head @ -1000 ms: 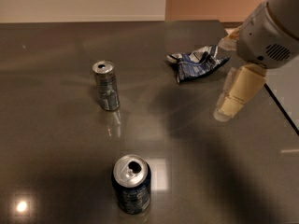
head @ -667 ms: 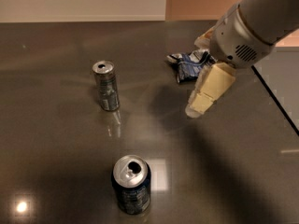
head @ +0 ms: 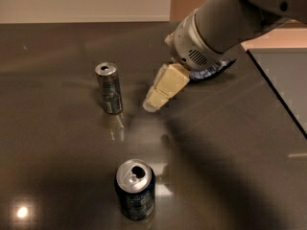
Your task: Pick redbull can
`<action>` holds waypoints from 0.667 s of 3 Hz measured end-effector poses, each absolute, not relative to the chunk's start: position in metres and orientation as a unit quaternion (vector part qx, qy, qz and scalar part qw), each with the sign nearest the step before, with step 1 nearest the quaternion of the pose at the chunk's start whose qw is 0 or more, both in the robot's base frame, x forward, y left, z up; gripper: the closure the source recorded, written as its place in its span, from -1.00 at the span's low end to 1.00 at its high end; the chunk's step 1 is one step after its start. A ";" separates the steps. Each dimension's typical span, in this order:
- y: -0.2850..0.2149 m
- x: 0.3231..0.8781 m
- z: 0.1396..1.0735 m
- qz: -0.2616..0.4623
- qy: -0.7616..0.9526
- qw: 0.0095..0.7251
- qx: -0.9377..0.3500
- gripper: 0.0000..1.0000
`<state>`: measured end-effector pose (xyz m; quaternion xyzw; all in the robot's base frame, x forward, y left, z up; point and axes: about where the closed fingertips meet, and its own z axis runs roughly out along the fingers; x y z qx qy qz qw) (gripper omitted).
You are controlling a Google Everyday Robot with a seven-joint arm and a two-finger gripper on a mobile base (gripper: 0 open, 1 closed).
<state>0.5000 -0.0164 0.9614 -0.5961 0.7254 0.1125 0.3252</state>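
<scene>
One slim silver redbull can (head: 109,88) stands near the blocky cream claw (head: 153,104).

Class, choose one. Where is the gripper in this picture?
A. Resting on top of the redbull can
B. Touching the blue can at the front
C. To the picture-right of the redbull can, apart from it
C: the gripper hangs to the picture-right of the redbull can with bare table between them, and the blue can stands apart, nearer the camera.
</scene>
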 end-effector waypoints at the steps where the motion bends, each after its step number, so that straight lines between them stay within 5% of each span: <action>1: 0.019 0.515 0.956 0.120 0.729 0.347 -0.578 -1.00; 2: 0.053 0.524 0.950 0.131 0.730 0.363 -0.564 -1.00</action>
